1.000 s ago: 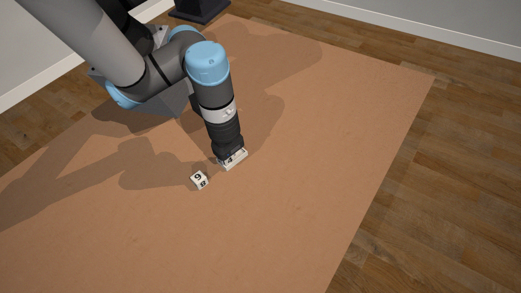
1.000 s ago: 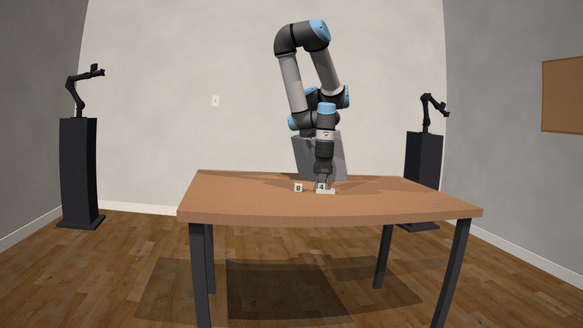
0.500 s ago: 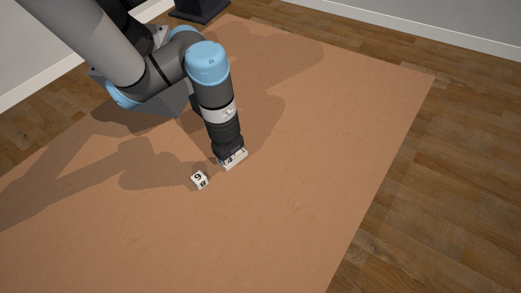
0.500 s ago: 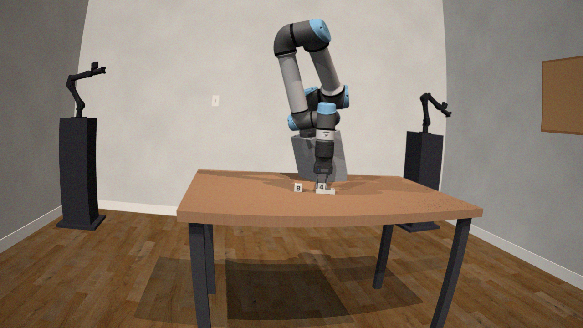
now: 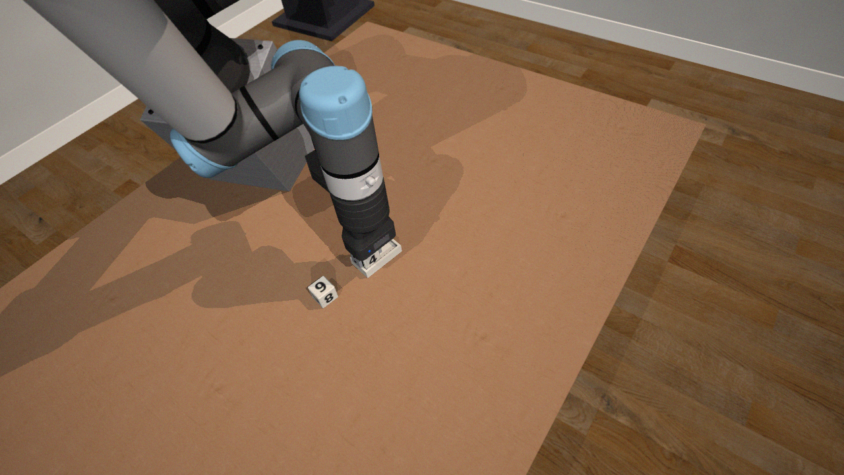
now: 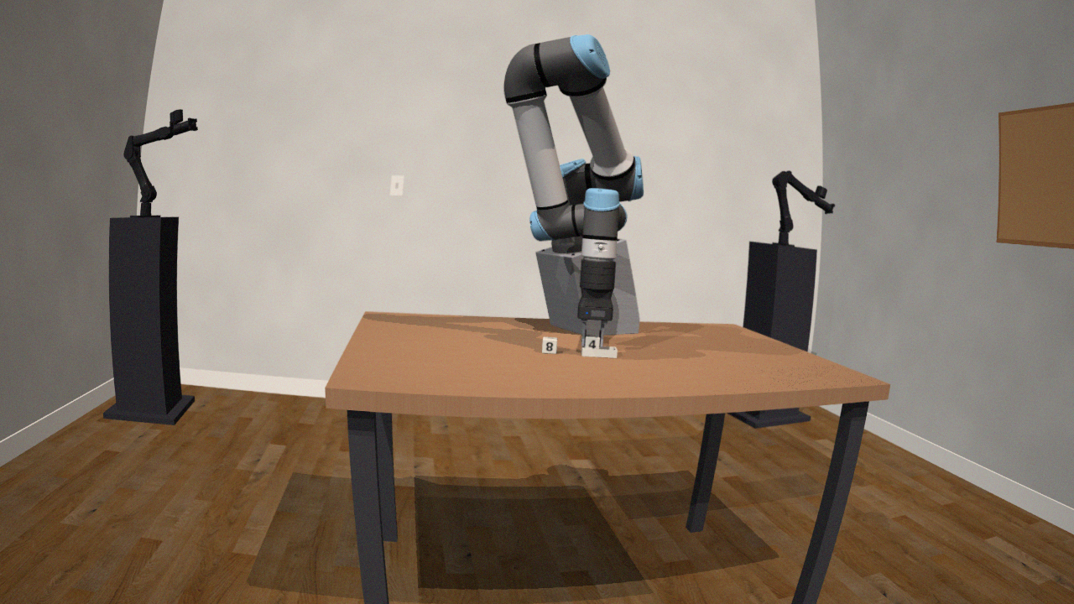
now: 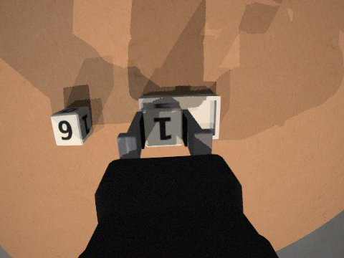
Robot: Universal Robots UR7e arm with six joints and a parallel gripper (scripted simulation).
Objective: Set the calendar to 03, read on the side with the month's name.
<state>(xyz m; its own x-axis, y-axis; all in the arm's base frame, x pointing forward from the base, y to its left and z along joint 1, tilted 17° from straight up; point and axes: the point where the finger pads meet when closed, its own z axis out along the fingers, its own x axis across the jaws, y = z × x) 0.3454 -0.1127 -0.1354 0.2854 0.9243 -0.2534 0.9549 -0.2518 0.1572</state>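
Observation:
A small white tray (image 5: 391, 254) (image 6: 608, 352) (image 7: 208, 117) lies flat on the table (image 5: 531, 236). My gripper (image 5: 370, 250) (image 6: 592, 335) (image 7: 163, 121) points straight down into the tray's left half. It is shut on a white number cube (image 5: 372, 258) (image 6: 592, 344) (image 7: 163, 128). This cube shows 1 on top and 4 on the side facing the top and exterior views. I cannot tell whether it touches the tray's floor. The second cube (image 5: 322, 292) (image 6: 550, 345) (image 7: 72, 125) stands on the table left of the tray, apart from it, with 9 on top and 8 on its front.
The arm's grey base (image 5: 259, 159) (image 6: 555, 285) stands at the back of the table behind the tray. The tray's right half holds no cube. Two black pedestals (image 6: 143, 315) (image 6: 779, 300) with small camera arms stand beside the table.

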